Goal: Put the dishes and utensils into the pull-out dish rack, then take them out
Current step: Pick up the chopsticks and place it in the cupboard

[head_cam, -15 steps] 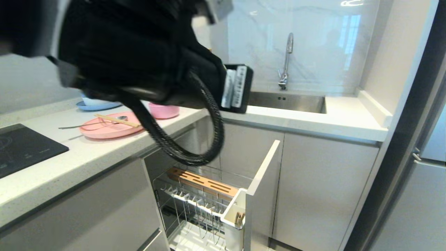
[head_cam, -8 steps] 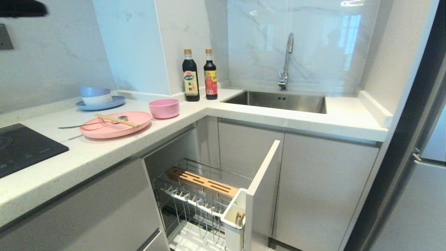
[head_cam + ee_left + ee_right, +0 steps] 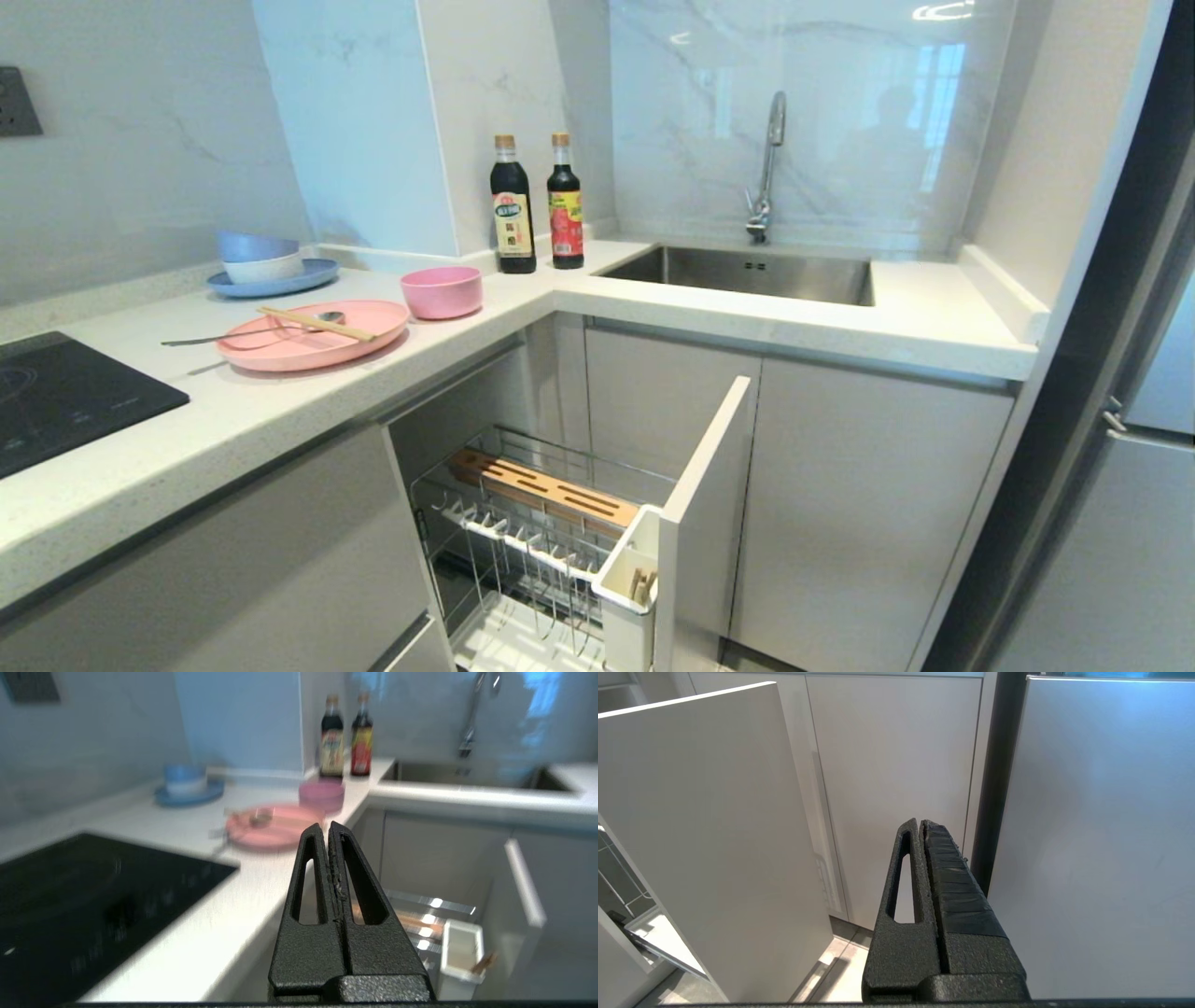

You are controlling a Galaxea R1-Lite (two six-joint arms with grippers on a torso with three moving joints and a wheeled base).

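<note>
— Both grippers, left gripper (image 3: 328, 828) and right gripper (image 3: 920, 823): fingers pressed together, holding nothing.
— Large round flat pink plate (image 3: 313, 337)?
— On the white surface (image 3: 280, 401) near its front edge, carrying light wooden chopsticks (image 3: 316, 324) and shiny metal spoon (image 3: 247, 331); small round pink bowl (image 3: 442, 291) just beside. Chrome wire pull-out dish rack (image 3: 537, 546) drawn out below.

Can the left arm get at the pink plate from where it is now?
Probably yes: the left gripper, jaws shut and empty, faces the pink plate across bare countertop, with nothing between. The jaws must open first.
</note>
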